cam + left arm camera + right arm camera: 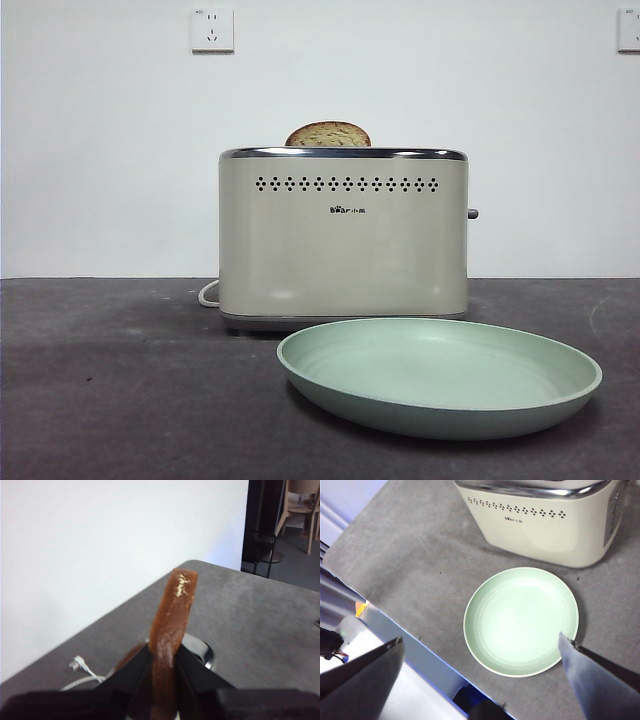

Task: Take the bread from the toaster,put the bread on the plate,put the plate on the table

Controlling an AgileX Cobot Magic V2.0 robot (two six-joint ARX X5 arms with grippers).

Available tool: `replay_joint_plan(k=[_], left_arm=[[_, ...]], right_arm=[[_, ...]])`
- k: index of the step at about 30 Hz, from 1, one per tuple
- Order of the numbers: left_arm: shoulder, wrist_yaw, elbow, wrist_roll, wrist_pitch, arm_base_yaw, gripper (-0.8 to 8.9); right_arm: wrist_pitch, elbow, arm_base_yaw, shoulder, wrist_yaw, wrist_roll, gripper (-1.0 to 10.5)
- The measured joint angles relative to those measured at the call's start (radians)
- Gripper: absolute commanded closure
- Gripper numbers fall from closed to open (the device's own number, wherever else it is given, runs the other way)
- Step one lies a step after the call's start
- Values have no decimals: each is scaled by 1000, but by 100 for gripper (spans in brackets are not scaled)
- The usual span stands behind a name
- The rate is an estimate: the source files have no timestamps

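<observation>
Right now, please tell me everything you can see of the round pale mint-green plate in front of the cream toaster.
The round, shallow, pale mint-green plate has a raised rim and a smooth, matte surface with faint rings inside; it looks like plastic or ceramic. It is empty and lies flat on the dark grey table, in front of the boxy cream toaster, with a small gap between them. Only the table touches it. The open right gripper hangs above it.

The left black two-jawed pincer (167, 667) was clamped edge-on around a brown-crusted slice of bread (172, 615); the right pincer (482, 652) hung with jaws spread wide.
</observation>
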Motion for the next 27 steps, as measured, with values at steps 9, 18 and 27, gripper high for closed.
replay_joint_plan(k=[9, 18, 27], left_arm=[[-222, 4, -105, -3, -174, -28, 819], [-534, -70, -505, -93, -132, -34, 819], [-756, -69, -743, -225, -148, -34, 820]], right_arm=[[28, 0, 0, 78, 0, 0, 290], [61, 0, 0, 194, 63, 1, 290], [92, 0, 0, 390, 101, 1, 382]])
